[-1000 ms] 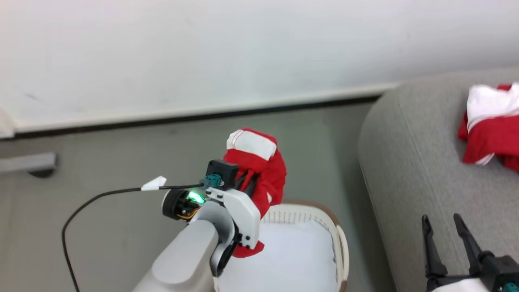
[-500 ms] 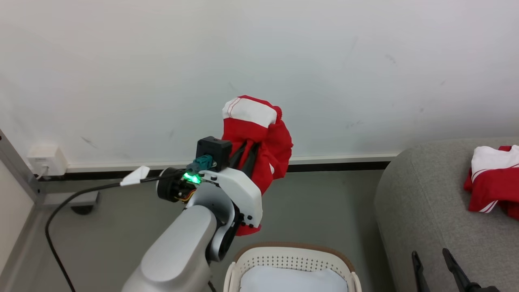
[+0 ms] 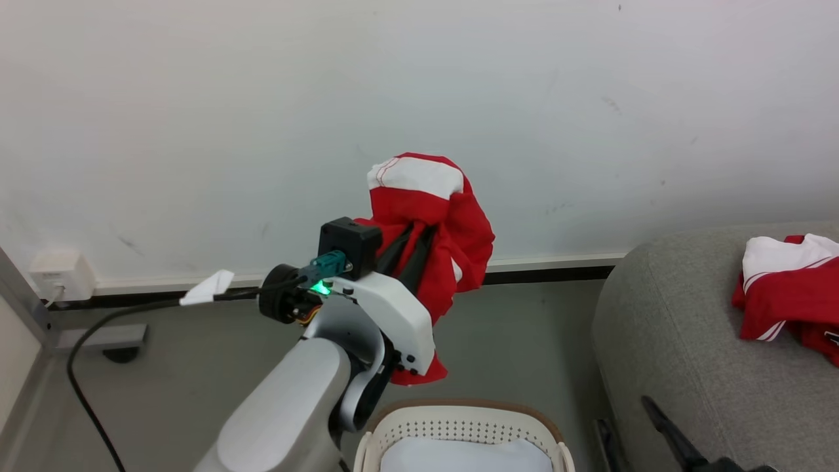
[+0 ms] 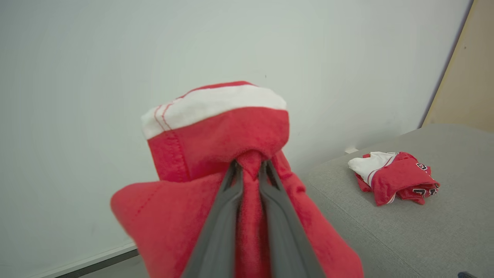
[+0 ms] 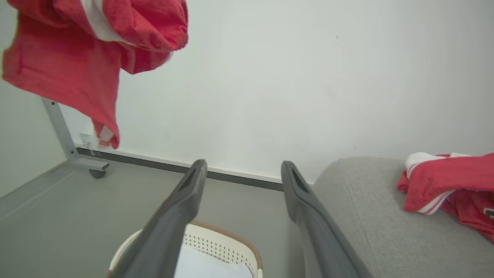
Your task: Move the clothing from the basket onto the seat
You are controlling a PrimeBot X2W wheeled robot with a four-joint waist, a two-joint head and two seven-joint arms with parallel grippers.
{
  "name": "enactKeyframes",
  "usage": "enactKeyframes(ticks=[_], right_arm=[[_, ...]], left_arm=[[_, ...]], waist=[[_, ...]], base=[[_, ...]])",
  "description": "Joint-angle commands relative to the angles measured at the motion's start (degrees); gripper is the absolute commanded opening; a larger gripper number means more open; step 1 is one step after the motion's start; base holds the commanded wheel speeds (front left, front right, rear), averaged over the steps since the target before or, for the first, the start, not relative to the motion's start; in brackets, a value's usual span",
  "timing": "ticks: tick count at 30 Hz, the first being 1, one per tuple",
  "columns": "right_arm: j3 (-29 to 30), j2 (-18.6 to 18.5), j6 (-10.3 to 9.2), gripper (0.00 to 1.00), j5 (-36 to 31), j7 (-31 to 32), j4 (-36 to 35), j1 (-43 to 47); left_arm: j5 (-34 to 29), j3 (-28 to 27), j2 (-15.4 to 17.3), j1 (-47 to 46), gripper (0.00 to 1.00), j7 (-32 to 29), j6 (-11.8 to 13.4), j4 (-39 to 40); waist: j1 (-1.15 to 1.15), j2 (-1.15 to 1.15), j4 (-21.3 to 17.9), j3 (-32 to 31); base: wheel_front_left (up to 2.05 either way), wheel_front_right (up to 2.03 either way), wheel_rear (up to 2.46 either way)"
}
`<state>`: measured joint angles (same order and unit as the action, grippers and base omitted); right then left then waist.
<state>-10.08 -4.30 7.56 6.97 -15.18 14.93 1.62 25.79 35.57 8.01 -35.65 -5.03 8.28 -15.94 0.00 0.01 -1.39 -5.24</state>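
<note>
The left gripper (image 4: 250,169), at the centre of the left wrist view, has its two dark fingers pinched nearly together on a fold of the clothing (image 4: 216,131), which bunches over the tips and hangs down either side. In the head view the red-and-white bundle sits mid-frame, held in the air against the wall and clear above the basket (image 3: 459,412) at the bottom edge. The pick looks done, so the carry and the release are what is left. The seat (image 3: 682,341) fills the lower right, well apart from the bundle, and no part of this garment touches it. A second red-and-white garment (image 3: 783,295) lies on the seat near the right edge. A plain white cloth (image 3: 465,457) lies in the basket. The right gripper (image 5: 242,170) stands wide open and empty at the bottom of its own view. A black cable (image 3: 246,293) trails off toward the lower left, below a wall socket (image 3: 56,272). Little seems to block the way except the seat's rounded edge, which the hanging tail would need to clear.
</note>
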Motion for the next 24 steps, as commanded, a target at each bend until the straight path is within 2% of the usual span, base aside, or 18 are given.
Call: enactKeyframes(ticks=[1,8,13,17,24], right_arm=[[-2.6,-1.7,-0.15,1.0,1.3,0.1,-0.8,-1.9],[-16.4,-10.9,-0.15,1.0,8.7,0.1,-3.7,-10.8],[-25.0,-15.1,-0.15,1.0,14.0,0.1,-3.3,-18.9],[-31.2,-16.0,-0.15,1.0,17.5,0.1,-1.5,-25.1],[-39.4,-14.7,-0.15,1.0,22.2,0.1,4.4,-33.5]], left_arm=[[0.2,0.0,0.4,1.0,0.0,-0.2,-0.1,0.9],[1.1,1.4,-0.5,1.9,0.0,-1.0,-0.5,3.1],[1.3,2.8,-1.1,2.2,0.0,-1.2,-0.9,3.5],[1.5,3.9,-1.7,2.4,0.0,-1.4,-1.4,3.7],[2.2,6.0,-2.8,2.0,0.0,-1.8,-2.3,4.2]], waist=[[0.0,-0.01,-0.1,0.1],[0.0,-0.01,-0.1,0.2],[0.0,-0.01,0.4,0.3],[0.0,-0.01,0.8,0.3],[0.0,-0.01,1.7,0.4]], base=[[0.0,0.0,0.0],[0.0,0.0,0.0],[0.0,0.0,0.0],[0.0,0.0,0.0],[0.0,0.0,0.0]])
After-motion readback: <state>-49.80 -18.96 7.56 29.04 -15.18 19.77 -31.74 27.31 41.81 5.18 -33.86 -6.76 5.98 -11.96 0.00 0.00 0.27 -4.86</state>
